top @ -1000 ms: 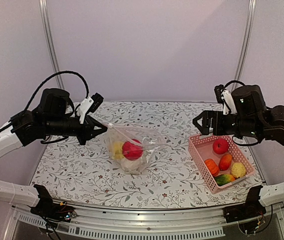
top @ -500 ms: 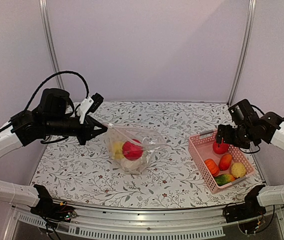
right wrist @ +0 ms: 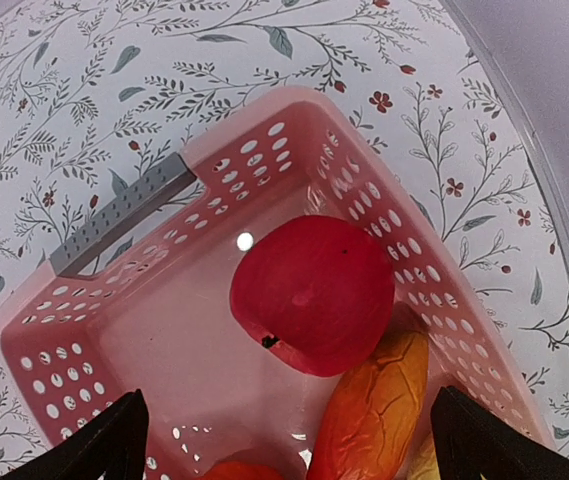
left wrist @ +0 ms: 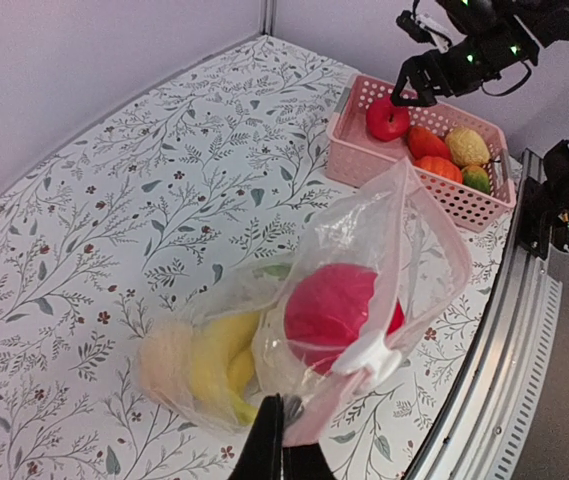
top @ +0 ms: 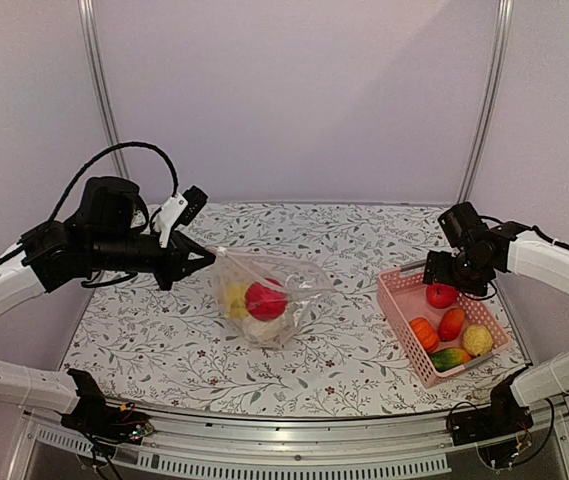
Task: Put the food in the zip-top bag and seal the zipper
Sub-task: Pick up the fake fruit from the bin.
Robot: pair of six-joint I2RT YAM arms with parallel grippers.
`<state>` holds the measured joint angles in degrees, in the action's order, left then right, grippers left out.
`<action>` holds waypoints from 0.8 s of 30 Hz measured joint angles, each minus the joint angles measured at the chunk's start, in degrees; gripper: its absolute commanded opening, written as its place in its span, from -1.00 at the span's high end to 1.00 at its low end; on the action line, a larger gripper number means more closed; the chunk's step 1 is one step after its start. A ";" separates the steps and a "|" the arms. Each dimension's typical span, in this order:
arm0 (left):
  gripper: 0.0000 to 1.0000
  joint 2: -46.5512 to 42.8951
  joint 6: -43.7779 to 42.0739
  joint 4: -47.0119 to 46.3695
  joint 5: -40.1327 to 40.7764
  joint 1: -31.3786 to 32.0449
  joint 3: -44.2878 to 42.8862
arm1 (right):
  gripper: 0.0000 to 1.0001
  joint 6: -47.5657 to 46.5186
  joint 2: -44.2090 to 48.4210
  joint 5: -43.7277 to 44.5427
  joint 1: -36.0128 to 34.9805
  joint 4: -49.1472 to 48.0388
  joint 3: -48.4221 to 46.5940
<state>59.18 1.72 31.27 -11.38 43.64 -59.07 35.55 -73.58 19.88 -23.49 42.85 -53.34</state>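
Above the basket point(right wrist: 294, 112), right fingers point(right wrist: 104, 455) hang spread; left fingers point(left wrist: 263, 445) pinch the zip-top bag point(left wrist: 426, 240).

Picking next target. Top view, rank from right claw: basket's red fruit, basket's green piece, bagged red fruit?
1. Red round plastic fruit, far end of pink slotted basket, below right claw.
2. Green plastic piece, basket's near corner.
3. Red round fruit inside clear bag, table centre.

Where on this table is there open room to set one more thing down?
The flowered table is bare between the zip-top bag and the pink basket, along the far edge behind the bag, and in the near left corner. The basket's near end is crowded, with the right gripper over the far end.
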 measured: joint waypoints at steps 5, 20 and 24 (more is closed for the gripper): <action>1.00 0.00 0.00 0.00 0.00 0.00 0.00 | -0.92 0.17 -4.57 0.50 0.42 -2.38 0.09; 1.00 0.00 0.00 0.00 -0.17 -0.04 0.00 | -0.79 2.03 -13.75 3.93 1.27 -5.84 0.09; 1.00 0.00 0.00 0.02 -0.17 -0.04 0.00 | -0.71 2.21 -15.45 4.26 1.42 -6.49 0.09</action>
<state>59.18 1.72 31.29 -11.55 43.59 -59.07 37.76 -89.03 24.14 -22.06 36.36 -53.25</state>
